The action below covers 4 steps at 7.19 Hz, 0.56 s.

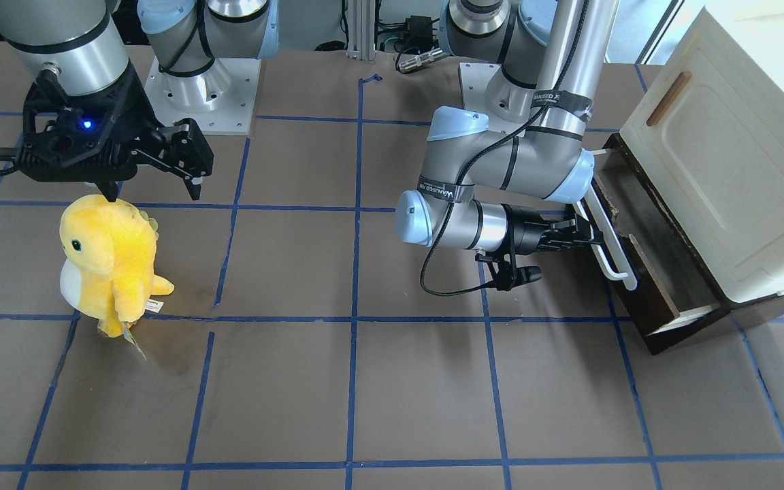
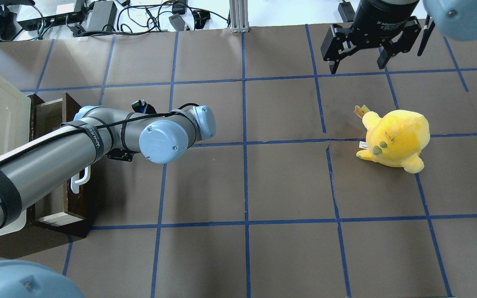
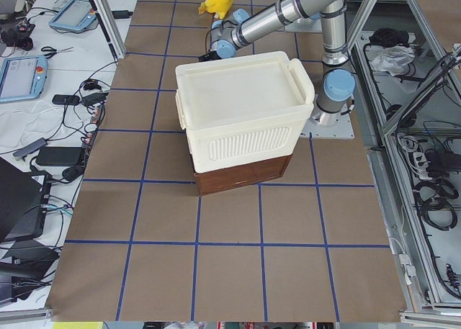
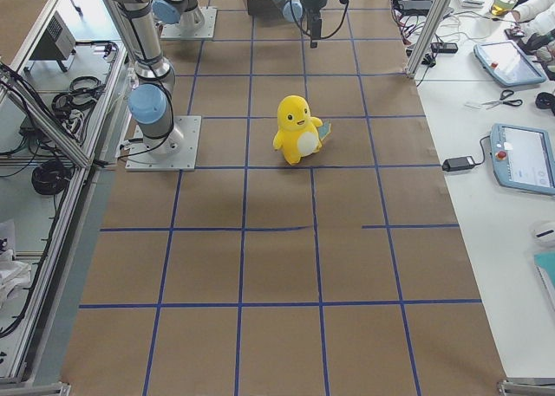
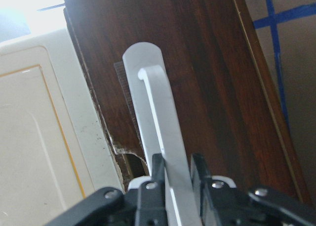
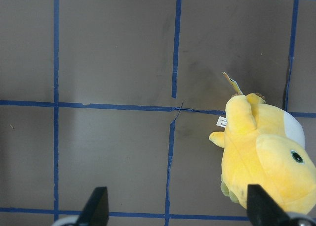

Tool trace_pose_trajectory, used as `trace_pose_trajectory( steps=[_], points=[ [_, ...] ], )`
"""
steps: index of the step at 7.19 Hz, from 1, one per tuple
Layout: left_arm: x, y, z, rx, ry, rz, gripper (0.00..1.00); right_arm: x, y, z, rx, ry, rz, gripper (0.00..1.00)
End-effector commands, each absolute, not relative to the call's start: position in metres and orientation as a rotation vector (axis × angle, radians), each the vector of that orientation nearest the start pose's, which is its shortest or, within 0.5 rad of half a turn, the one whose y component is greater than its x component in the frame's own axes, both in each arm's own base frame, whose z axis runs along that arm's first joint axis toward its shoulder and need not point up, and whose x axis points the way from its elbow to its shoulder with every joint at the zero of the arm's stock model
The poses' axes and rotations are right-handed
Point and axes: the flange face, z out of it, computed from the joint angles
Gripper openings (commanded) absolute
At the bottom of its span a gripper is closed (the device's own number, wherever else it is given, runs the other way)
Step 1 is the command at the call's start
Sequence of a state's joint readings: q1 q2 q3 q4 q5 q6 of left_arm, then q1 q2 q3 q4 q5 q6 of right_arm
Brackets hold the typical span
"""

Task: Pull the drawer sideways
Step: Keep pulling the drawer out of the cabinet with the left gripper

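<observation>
The dark brown wooden drawer (image 1: 644, 286) stands partly pulled out from under the cream-white cabinet (image 1: 725, 170), and its pale inner sides show. It also shows in the overhead view (image 2: 79, 207). Its long white bar handle (image 1: 611, 253) runs along the front. My left gripper (image 1: 586, 235) is shut on this handle; in the left wrist view the two fingers (image 5: 159, 169) clamp the white bar (image 5: 155, 117). My right gripper (image 2: 360, 58) hangs open and empty above the table, far from the drawer.
A yellow plush toy (image 1: 109, 262) stands on the brown table under my right arm; it also shows in the right wrist view (image 6: 264, 157). The cabinet has a door with a small brown handle (image 1: 667, 99). Blue tape lines grid the table.
</observation>
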State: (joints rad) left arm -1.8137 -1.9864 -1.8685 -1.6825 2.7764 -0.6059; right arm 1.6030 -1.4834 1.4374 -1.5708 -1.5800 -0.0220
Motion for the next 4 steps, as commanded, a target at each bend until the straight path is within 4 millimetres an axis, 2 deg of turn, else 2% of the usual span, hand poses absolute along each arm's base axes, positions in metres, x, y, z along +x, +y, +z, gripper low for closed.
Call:
trace_pose_trajectory(
  steps=[1, 4],
  points=[
    [-0.1718, -0.4821, 0.1984, 0.219, 1.805, 0.18, 0.24, 0.1495, -0.5285, 0.509, -0.084, 3.149, -0.073, 1.0],
    [-0.1754, -0.4811, 0.1996, 0.229, 1.8, 0.171, 0.24, 0.1495, -0.5285, 0.509, -0.084, 3.149, -0.073, 1.0]
  ],
)
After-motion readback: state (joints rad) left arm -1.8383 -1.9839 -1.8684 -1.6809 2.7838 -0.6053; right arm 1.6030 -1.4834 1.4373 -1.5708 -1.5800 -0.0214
